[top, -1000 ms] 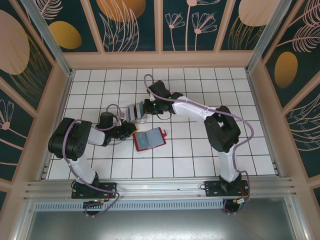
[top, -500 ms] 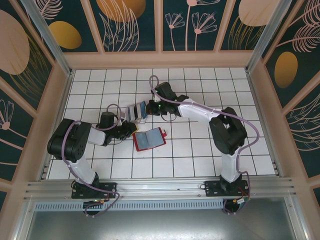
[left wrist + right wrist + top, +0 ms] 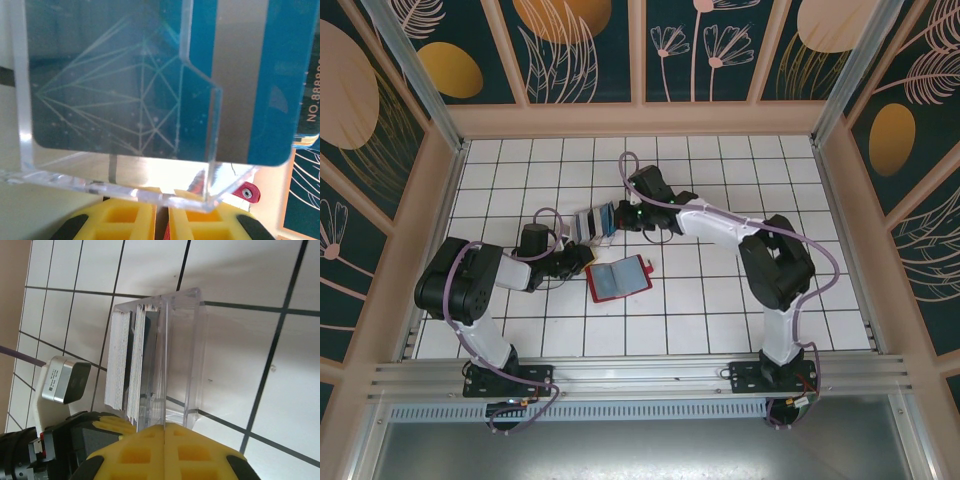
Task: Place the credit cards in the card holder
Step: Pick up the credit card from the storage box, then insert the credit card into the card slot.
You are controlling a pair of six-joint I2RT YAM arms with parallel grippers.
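The top external camera looks steeply down from above and behind the arm bases, taking in the whole tiled bench [image 3: 720,320] from afar. The left wrist camera faces the clear box [image 3: 100,175] and the credit cards [image 3: 270,100] in it side-on, very close. The right wrist camera looks down onto that same box's open top, slightly farther off.

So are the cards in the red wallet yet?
Not yet. Done: the card holder lies open on the table. In hand: the credit cards stand stacked in the clear box, whose wall the right gripper seems to pinch. The left gripper is close against the box too. Left to do: pull each card out and slide it into a pocket.
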